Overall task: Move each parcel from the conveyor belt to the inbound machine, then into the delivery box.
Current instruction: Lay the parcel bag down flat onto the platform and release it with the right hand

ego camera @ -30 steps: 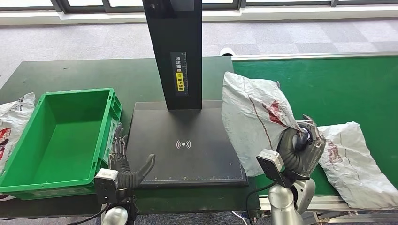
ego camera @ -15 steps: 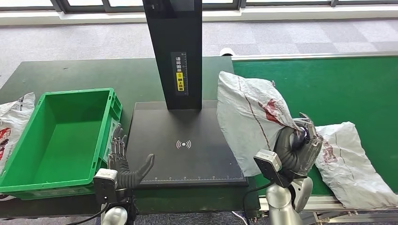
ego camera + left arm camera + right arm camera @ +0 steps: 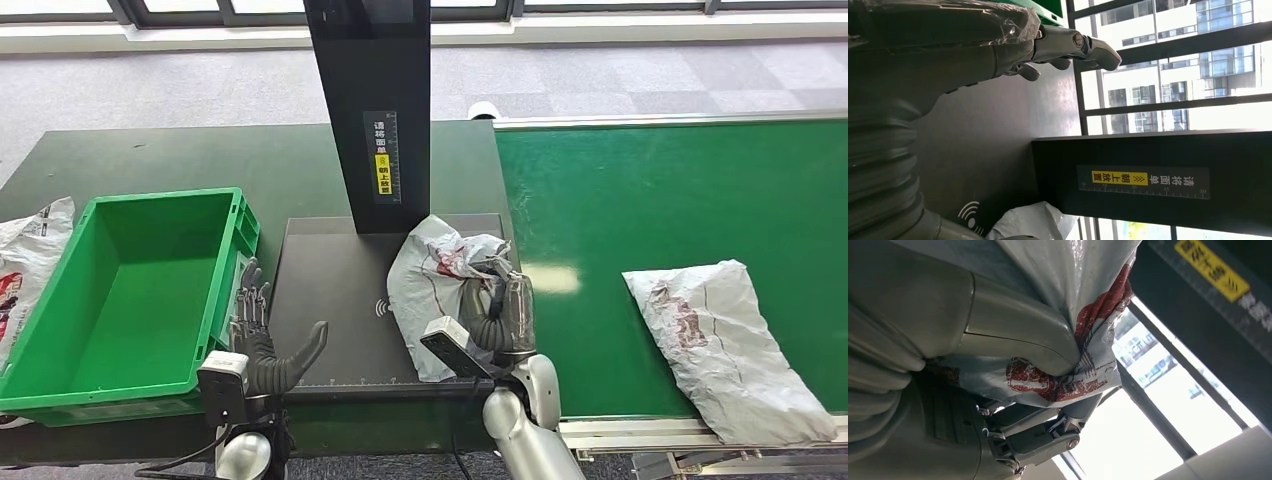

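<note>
The right hand point(image 3: 503, 318) gripped a crumpled white plastic parcel with red print point(image 3: 432, 283) (thumb pressed into its folds) over the black flat inbound machine platform point(image 3: 330, 290). The left hand point(image 3: 262, 345) hovered empty, fingers spread, beside the green plastic delivery box point(image 3: 120, 290). Another white plastic parcel point(image 3: 725, 345) lay on the green conveyor belt point(image 3: 660, 190).

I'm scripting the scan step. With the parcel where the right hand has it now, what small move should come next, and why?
Probably lower and release: the right hand grips the white parcel above the inbound machine's black plate, and it looks bunched rather than lying flat.
</note>
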